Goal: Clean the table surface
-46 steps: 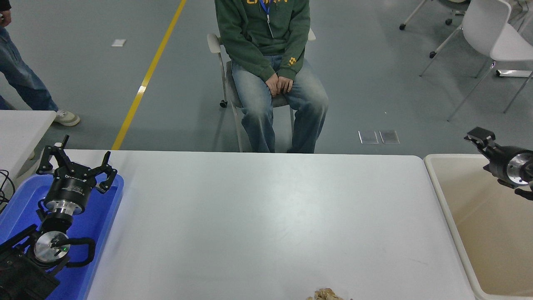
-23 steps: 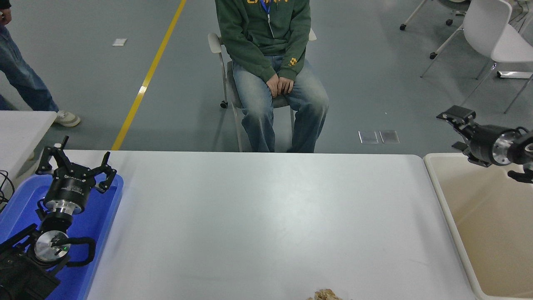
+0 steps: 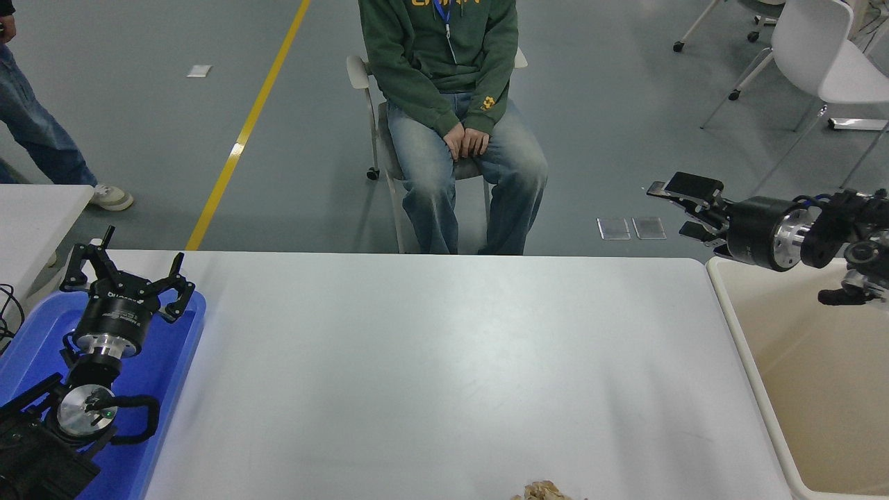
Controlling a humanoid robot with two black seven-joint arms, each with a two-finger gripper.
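Note:
The table surface (image 3: 430, 361) is a wide white tabletop that fills the lower picture. A small crumpled brown paper wad (image 3: 545, 492) lies on it at the front edge, partly cut off by the picture's bottom. My right gripper (image 3: 679, 208) comes in from the right edge, open and empty. It hangs in the air just beyond the table's far right corner and points left. My left gripper (image 3: 125, 267) is open and empty, parked over the blue tray (image 3: 170, 389) at the lower left.
A beige plastic bin (image 3: 833, 389) stands against the table's right side, under my right arm. A person in a green hoodie (image 3: 444, 62) sits on a chair at the far side. A smaller white table corner (image 3: 35, 215) is at far left.
My right gripper has moved left and up, from over the bin's far rim to beyond the table's far right corner. The left arm has not moved.

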